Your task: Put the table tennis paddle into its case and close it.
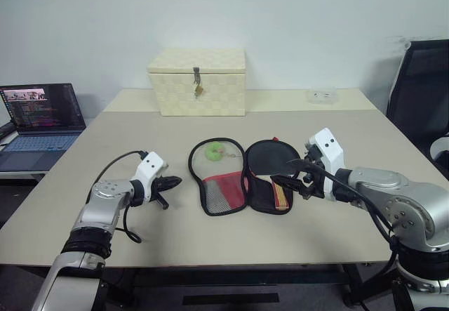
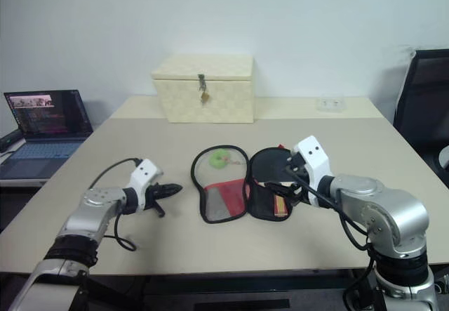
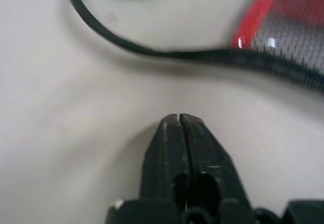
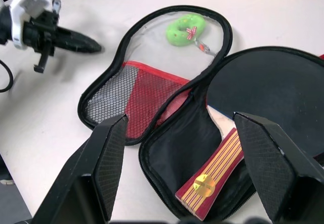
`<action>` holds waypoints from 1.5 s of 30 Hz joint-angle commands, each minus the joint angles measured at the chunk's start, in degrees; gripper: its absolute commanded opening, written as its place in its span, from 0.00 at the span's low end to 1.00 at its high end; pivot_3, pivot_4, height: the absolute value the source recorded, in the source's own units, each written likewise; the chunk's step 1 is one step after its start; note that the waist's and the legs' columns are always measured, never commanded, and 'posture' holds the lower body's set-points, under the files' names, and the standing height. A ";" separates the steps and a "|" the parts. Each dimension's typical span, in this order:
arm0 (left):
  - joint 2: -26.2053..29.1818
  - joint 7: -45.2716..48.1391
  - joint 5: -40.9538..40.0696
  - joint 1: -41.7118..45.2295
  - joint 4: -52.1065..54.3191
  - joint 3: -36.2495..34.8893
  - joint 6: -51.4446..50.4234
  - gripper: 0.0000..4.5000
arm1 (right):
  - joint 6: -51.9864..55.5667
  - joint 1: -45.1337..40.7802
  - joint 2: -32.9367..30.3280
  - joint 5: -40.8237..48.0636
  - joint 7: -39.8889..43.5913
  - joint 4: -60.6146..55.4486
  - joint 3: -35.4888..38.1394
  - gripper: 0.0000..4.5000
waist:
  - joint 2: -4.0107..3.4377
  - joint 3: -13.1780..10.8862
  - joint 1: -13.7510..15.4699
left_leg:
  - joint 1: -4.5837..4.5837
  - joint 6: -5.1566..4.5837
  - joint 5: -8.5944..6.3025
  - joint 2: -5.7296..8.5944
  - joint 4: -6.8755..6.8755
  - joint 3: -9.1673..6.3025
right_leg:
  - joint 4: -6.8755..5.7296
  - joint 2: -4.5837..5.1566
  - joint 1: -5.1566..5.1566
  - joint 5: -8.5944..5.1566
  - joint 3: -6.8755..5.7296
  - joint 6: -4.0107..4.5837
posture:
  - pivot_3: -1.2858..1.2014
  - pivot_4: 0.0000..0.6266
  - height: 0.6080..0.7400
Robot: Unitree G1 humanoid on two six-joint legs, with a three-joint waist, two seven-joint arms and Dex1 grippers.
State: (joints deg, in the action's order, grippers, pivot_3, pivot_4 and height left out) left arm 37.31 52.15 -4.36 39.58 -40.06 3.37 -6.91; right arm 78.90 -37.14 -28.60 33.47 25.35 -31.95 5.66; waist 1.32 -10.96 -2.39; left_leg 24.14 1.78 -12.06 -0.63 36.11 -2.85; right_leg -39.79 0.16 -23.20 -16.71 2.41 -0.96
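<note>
The right gripper (image 4: pixel 185 171), fingers spread and empty, hovers over the black-faced, wooden-handled table tennis paddle (image 4: pixel 263 102) lying in the unzipped black-and-red fabric case (image 4: pixel 152 97). The left gripper (image 1: pixel 168 182), clenched on nothing, rests mid-desk beside it.

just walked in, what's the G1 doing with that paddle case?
The case lies unzipped and spread flat on the table, with the table tennis paddle already resting in its right half. The right gripper hovers open above the paddle, holding nothing. The left gripper is shut and empty, beside the flap's edge. Not closed yet.
</note>
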 commanded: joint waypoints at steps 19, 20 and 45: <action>-19.63 1.30 3.31 22.18 -18.46 1.47 12.94 0.01 | -4.03 2.10 -6.65 -0.41 0.41 0.24 3.63 0.81 | 0.07 0.03 1.14 | 0.42 -0.02 0.00 0.13 0.55 -0.22 | -0.10 0.01 -0.04 0.02 -0.22 -0.10 | 0.52 0.24 1.00; -20.82 1.56 2.81 23.51 -18.03 1.23 12.95 0.01 | -4.40 2.10 -7.38 -0.52 0.52 0.86 4.11 0.81 | 0.07 0.03 1.11 | 0.42 -0.03 0.00 0.13 0.56 -0.22 | -0.11 0.01 -0.04 0.02 -0.23 -0.10 | 0.52 0.24 1.00; -14.65 12.08 -6.66 12.71 0.68 -5.08 5.37 0.01 | -12.97 0.30 3.86 -8.01 -9.01 22.90 2.76 0.81 | 0.04 0.02 -0.78 | 0.30 -0.05 -0.02 -0.01 0.60 -0.07 | -0.20 -0.12 -0.04 0.03 0.00 -0.14 | 0.52 0.24 1.00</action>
State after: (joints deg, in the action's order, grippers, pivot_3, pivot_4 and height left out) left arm 21.68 63.01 -8.60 52.53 -45.23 -0.51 0.22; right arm 68.93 -35.34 -25.03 26.89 17.29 -10.26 8.34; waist 1.36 -10.94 -3.18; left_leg 24.44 1.73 -12.07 -0.64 36.71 -2.93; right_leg -39.99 0.06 -23.23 -16.67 2.41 -1.09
